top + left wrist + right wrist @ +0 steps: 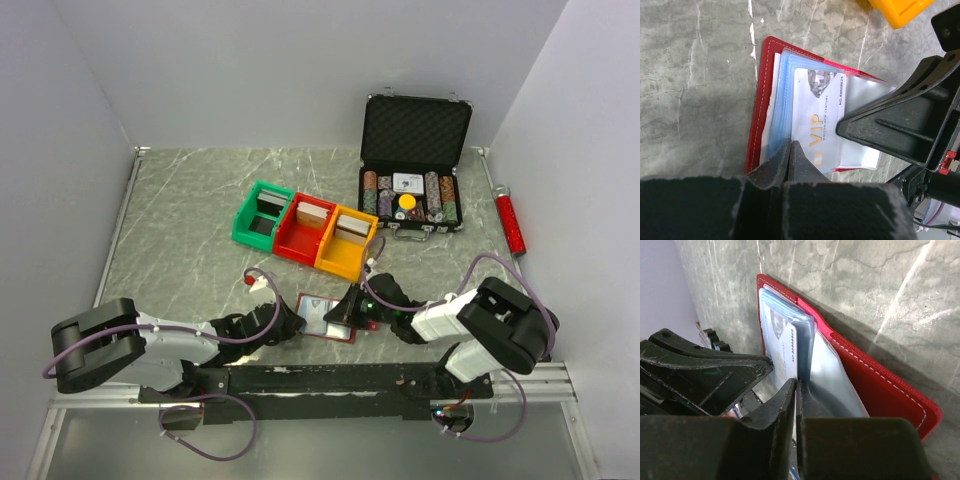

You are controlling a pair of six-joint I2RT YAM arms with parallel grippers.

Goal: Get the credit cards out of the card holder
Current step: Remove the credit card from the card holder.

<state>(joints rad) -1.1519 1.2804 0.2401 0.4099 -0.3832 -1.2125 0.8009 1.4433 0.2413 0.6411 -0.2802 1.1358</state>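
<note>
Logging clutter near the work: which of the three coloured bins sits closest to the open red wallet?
The yellow bin, rightmost in the row; the red bin and green bin sit farther left.

Green bin (243, 226), red bin (289, 246) and yellow bin (334, 266) stand in a row; beyond, an open chip case (415, 130) (foam-lined) and a red-handled tool (511, 222).

Left arm (150, 345): elbow out, forearm low, pointing inward. Left gripper (791, 150): jaws pressed together. Right arm (490, 320): mirrored pose. Right gripper (796, 392): jaws fully together, no gap.
</note>
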